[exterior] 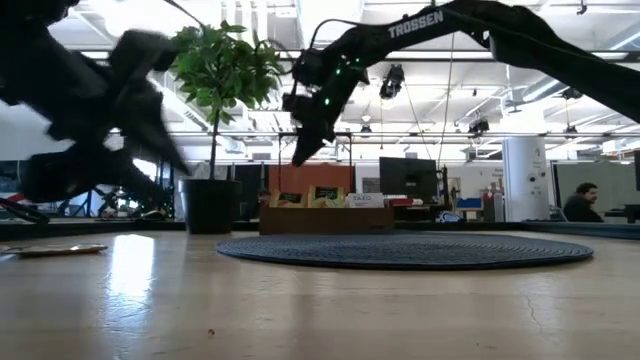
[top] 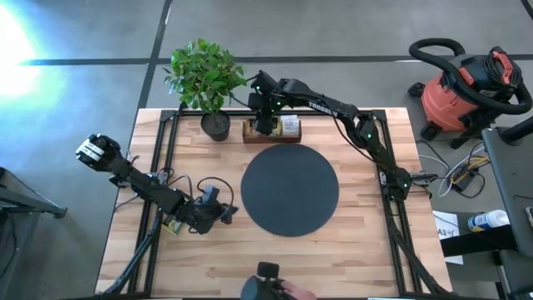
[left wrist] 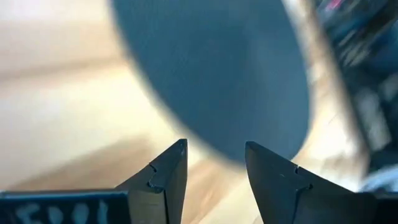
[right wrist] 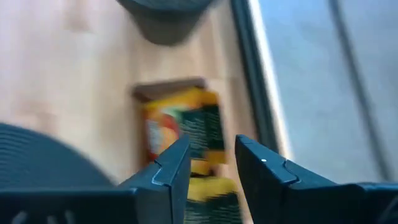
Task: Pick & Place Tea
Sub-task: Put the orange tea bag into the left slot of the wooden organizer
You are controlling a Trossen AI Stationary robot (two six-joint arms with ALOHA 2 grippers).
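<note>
- The right gripper is held above the brown wooden compartment tray at the far edge of the light wooden table, just beyond the round black disc.
- In the right wrist view, its two dark fingers are seen parted by a narrow gap, with nothing gripped between them.
- The tea, a set of small flat paper sachets in orange-red, green and yellow, is seen standing packed in the tray directly beneath those fingers; whether they are touched cannot be told.
- In the low view, the right gripper is shown raised clear above the tray, tips pointed down.
- A potted green plant in a black pot is placed just beside the tray.
- The left gripper is held low over the table near the disc's left edge; its fingers are spread moderately and are empty.
</note>
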